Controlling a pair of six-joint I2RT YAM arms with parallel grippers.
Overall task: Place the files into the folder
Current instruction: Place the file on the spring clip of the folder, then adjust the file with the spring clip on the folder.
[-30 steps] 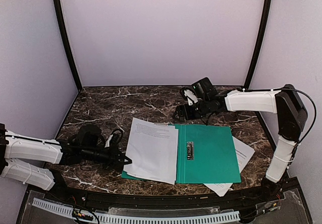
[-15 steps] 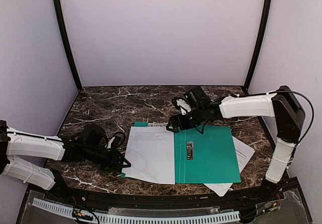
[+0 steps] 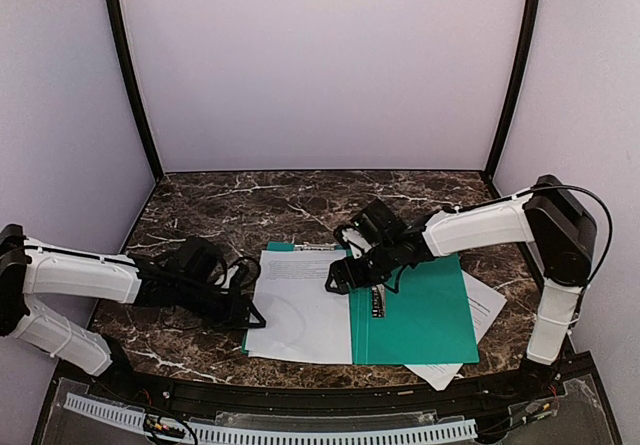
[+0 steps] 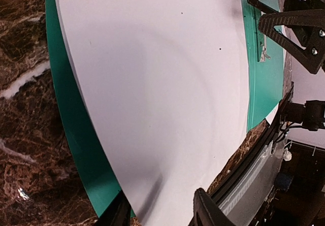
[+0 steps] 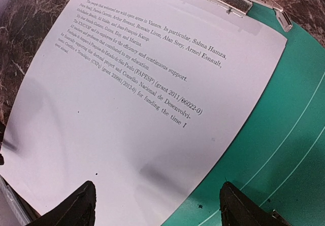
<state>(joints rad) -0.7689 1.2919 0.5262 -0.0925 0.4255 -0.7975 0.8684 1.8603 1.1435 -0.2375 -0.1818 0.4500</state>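
You held the right gripper (image 3: pixel 336 277) spread wide over the sheet (image 3: pixel 300 305) in the folder (image 3: pixel 420 305), seemingly to flatten it, the left gripper (image 3: pixel 254 317) straddling its corner, less widely spread.

The top camera overlooks the whole desk (image 3: pixel 220 205) from behind; both wrist cameras sit close, sharing one sheet (image 4: pixel 152 84) and folder (image 5: pixel 284 134).

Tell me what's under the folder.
A white sheet pokes out past the folder's right edge and near corner. The rest of it is covered.
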